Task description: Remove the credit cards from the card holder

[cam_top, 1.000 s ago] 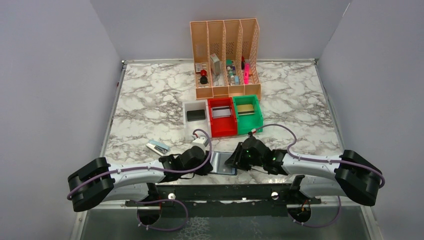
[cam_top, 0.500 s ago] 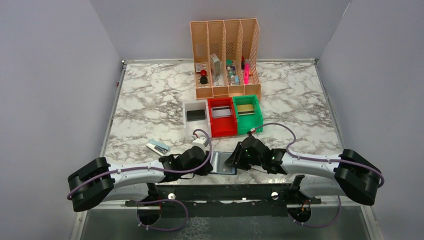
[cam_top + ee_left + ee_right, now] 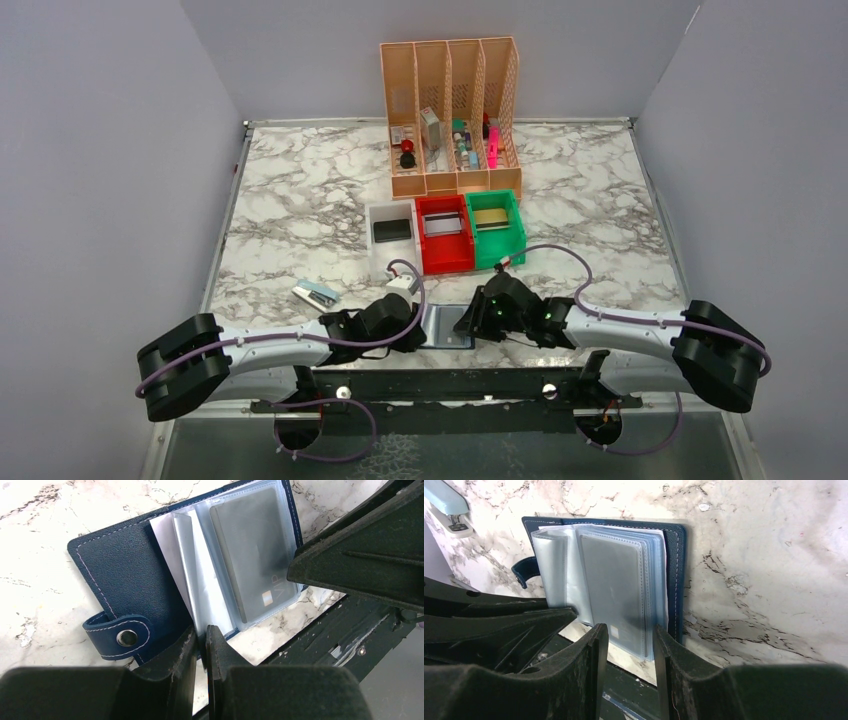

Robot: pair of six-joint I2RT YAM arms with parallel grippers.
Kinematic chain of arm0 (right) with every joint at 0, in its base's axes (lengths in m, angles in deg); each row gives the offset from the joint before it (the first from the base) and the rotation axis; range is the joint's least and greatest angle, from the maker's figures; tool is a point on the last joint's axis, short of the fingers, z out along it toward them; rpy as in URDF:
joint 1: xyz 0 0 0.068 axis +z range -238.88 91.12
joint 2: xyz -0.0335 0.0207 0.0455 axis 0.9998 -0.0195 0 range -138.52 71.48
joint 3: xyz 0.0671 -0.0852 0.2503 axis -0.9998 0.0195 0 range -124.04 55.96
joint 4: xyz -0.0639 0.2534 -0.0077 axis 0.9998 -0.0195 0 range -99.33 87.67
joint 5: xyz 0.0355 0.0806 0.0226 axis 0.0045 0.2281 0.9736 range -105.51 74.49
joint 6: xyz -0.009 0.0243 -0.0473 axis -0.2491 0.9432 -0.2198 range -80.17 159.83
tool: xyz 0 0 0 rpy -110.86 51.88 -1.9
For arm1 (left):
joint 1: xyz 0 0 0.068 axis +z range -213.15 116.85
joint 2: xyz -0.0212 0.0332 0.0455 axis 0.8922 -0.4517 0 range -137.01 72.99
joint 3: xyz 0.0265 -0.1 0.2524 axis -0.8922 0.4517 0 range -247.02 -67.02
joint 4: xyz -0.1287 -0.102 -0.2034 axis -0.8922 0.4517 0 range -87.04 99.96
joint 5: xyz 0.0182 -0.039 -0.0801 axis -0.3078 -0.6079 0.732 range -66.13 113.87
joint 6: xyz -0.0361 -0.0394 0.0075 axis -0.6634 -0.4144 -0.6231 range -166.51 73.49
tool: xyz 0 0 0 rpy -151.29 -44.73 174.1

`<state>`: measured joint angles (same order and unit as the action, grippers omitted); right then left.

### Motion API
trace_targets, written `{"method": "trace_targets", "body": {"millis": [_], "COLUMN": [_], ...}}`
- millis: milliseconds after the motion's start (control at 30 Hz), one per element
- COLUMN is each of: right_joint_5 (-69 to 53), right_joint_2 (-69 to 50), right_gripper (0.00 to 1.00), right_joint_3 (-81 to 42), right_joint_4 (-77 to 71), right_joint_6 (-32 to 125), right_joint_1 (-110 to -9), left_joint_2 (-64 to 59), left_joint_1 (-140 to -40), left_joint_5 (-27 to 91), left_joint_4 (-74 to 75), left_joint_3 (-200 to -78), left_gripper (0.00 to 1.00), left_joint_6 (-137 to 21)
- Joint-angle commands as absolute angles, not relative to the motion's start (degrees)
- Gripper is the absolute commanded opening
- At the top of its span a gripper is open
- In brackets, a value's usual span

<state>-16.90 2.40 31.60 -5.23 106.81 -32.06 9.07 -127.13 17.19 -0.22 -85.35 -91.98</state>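
The card holder (image 3: 125, 575) is caught at its near edge by the left claw (image 3: 201, 634). The jaws are almost together on a raised clear sleeve, at its near end. I take this for a hold-down grip.

The right claw (image 3: 628, 636) stands about half open, closed on nothing, with a finger on either side of the lower end of the top sleeve (image 3: 624, 565). Inside that sleeve sits a dark grey card (image 3: 611, 587), its small gold chip at the claw's end. The holder lies spread open at the near edge of the marble table (image 3: 774, 555), between the two claws and just beside the black rail (image 3: 325, 630).

To do this step well, the right claw probably needs to narrow and take the card alone, not plastic and card together. Which end of the sleeve is open cannot be told from here, so that needs finding first. The pull should run straight along the sleeve while the left claw keeps its hold, or the whole holder may slide or lift. The sleeve looks thin and floppy, so a slow draw seems wise.

Farther off stand the white bin (image 3: 390, 262), red bin (image 3: 445, 260) and green bin (image 3: 497, 252), each with a card in it. They are the likely place for this one.
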Motion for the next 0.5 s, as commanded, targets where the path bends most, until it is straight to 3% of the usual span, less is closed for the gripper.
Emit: {"method": "trace_targets", "body": {"millis": [0,467], "right_joint_5": [-15.7,-15.4], "right_joint_2": [3.1,7.0], "right_gripper": [0.43,0.43], "right_joint_3": [31.5,30.9], "right_joint_4": [-5.8,-7.0], "right_joint_6": [105.1,102.8], "right_joint_1": [-32.0,-31.9], "left_joint_2": [9.0,8.9], "left_joint_1": [-127.8,-127.9], "left_joint_5": [16.8,16.8], "left_joint_4": [-1.4,-1.5], "left_joint_3": [-85.9,-86.3], "left_gripper": [0.16,0.16], "left_joint_6": [-92.6,-92.7]}}
